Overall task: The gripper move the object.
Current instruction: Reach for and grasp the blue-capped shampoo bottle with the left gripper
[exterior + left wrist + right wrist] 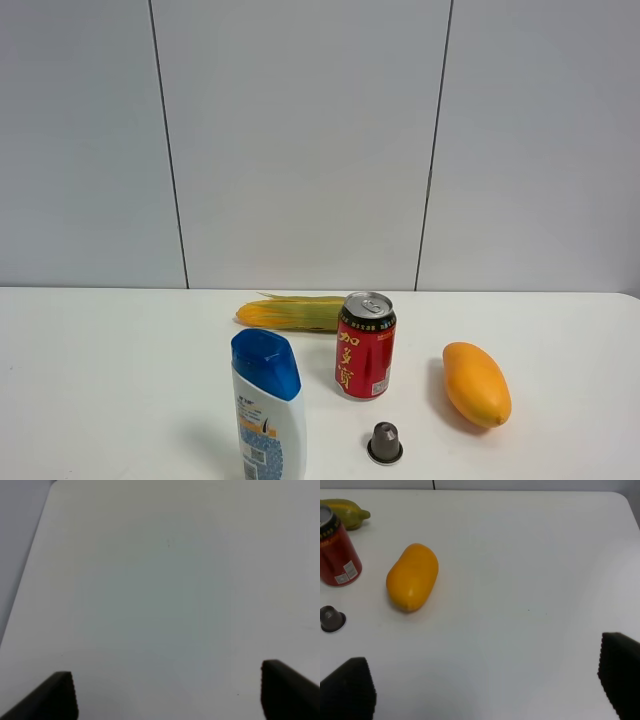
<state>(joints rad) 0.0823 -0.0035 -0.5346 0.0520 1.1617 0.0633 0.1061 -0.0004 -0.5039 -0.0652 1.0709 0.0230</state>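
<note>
The white shampoo bottle (268, 415) with a blue flip cap stands upright at the front of the table, left of the red can; its base is cut off by the frame edge. It shows in neither wrist view. No gripper shows in the exterior view. My left gripper (167, 695) is open over bare white table, with only its black fingertips (55, 695) showing. My right gripper (485, 690) is open and empty over the table, with the mango off to one side of it.
A red drink can (365, 346) stands right of the bottle, and also shows in the right wrist view (335, 550). A corn cob (292, 313) lies behind it. A mango (476, 384) lies at the right. A small grey capsule (385, 443) sits in front of the can.
</note>
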